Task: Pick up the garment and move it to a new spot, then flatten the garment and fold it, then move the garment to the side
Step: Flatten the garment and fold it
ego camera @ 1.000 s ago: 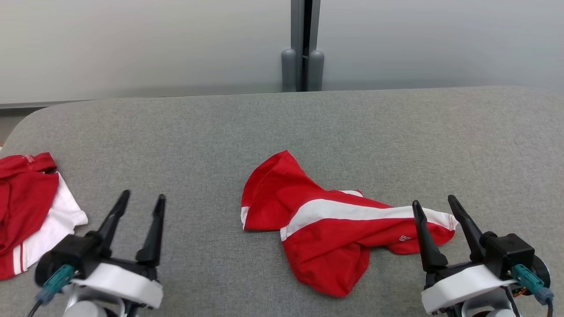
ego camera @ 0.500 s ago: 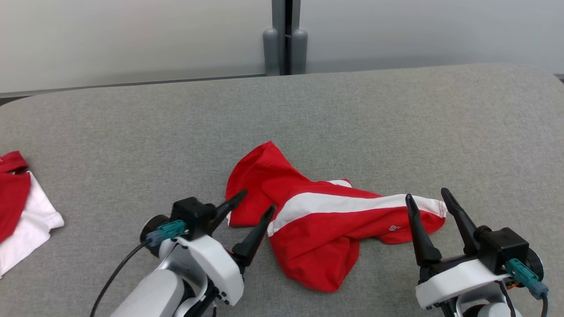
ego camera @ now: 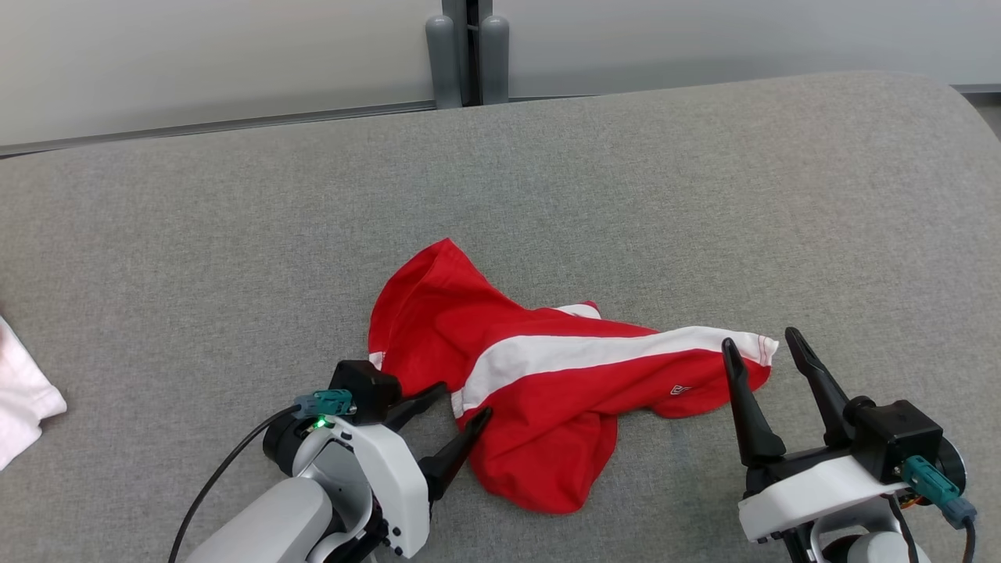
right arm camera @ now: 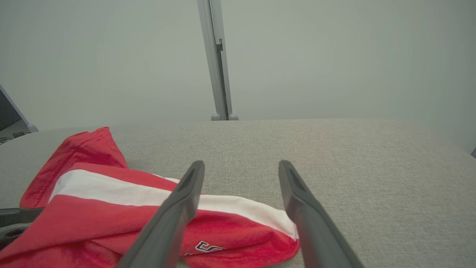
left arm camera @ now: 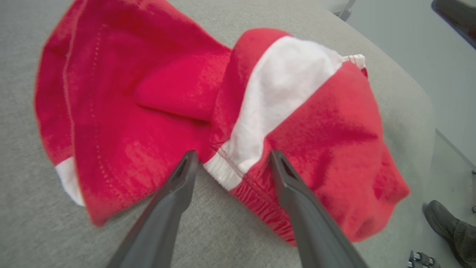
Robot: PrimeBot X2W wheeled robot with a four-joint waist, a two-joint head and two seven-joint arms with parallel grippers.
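Table (ego camera: pixel 195 234): grey woven cover, rounded far corners, wall panels behind; garment (ego camera: pixel 539 422): red, crumpled, lying near front middle; white band across it from left hem to right end; small logo near right end, below band; one lobe pointing toward far side, another bunched toward near edge; cloth (ego camera: pixel 23 399): white, at left edge of head view, cut off by frame, well apart from garment.

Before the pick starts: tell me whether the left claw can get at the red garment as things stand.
Probably yes. The left claw is open, its tips straddling the near hem of the garment, and nothing lies between them.
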